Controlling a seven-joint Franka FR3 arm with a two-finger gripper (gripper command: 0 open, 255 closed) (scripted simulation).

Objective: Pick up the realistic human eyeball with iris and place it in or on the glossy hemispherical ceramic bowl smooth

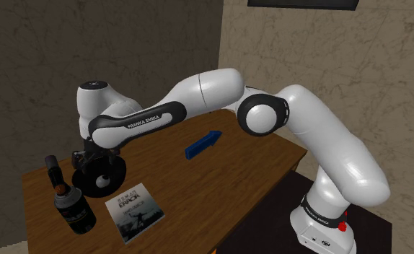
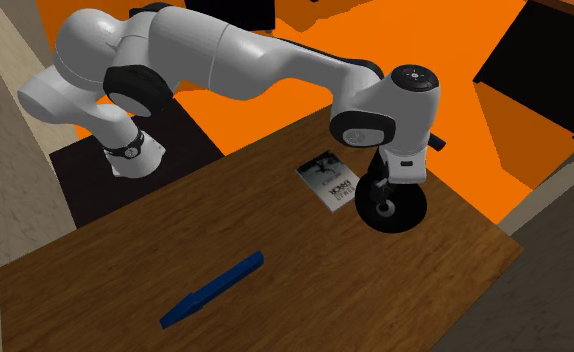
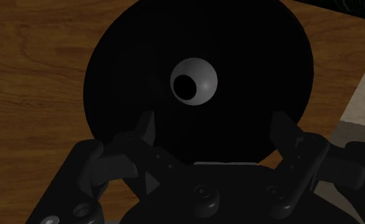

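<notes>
Shows, from the wrist view, a small pale grey eyeball (image 3: 194, 81) with a black pupil, lying loose inside a glossy black bowl (image 3: 130, 63), near its middle; looks already delivered to its place. Shows the black gripper (image 3: 214, 127) poised directly over the bowl, fingers (image 3: 146, 137) spread wide apart, clasping nothing and clear of the ball. Places the bowl, in the shoulder view, toward the lower left of a brown wooden table (image 1: 220, 180), just beside a dark bottle (image 1: 70, 206) and a pale booklet (image 1: 133, 211); puts a blue bar (image 1: 203, 143) well apart, farther along the table.

Judging from shape: round, smooth, probably light and rigid; apt to roll along the bowl's curve and to squirt out of a skewed pinch; likely not fragile, though hard to be sure. If gripping at all, best taken across the widest part, pads on opposite sides at mid-height, coming straight down; should avoid scraping the bowl's wall. Otherwise calls only for a straight lift away, without nudging the rim.
</notes>
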